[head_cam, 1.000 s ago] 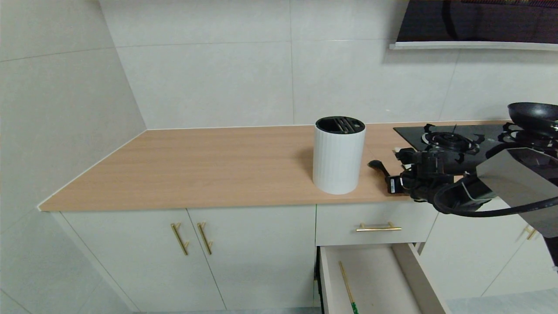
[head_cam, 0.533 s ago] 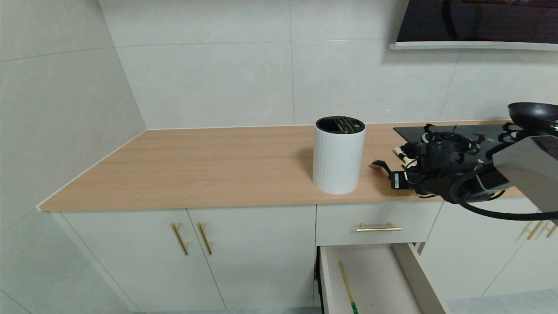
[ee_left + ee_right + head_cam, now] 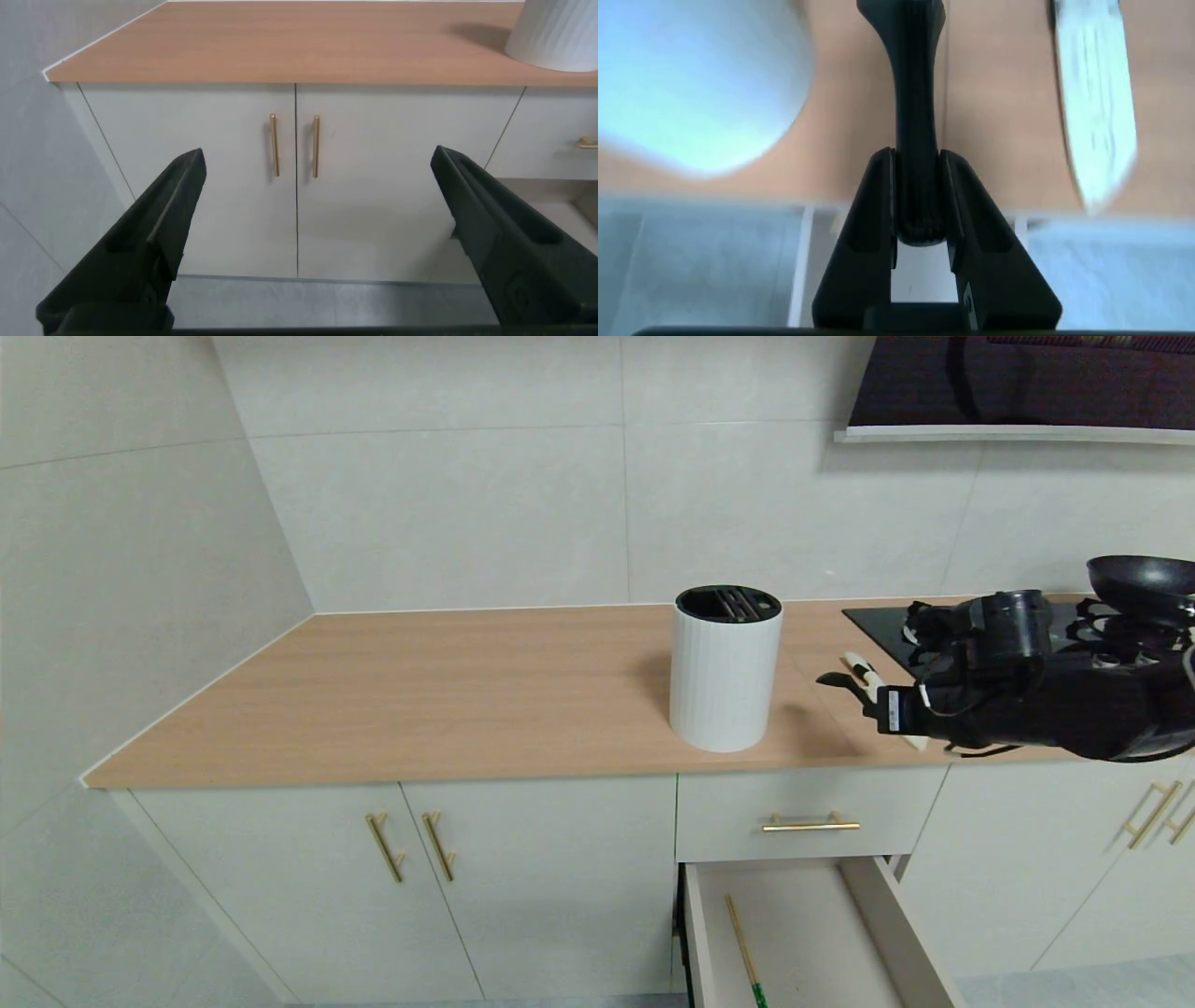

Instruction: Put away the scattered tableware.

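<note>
Black utensil [image 3: 913, 103]: slim, smooth, matte stem; spoon or ladle, can't tell. Long axis roughly level, free end pointing toward holder [image 3: 725, 667]. Sits above counter [image 3: 467, 691] near front edge, between holder and hob [image 3: 873, 621]. Right gripper [image 3: 917, 166] pinched on its near end. White blade-like piece [image 3: 1092, 103] flat on wood-grain counter alongside. Holder: ribbed white cylinder, black slotted top. Left gripper [image 3: 316, 168] spread wide, facing cabinet doors [image 3: 294, 177].

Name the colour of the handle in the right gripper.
Black slim utensil handle; clearest in right wrist view.
</note>
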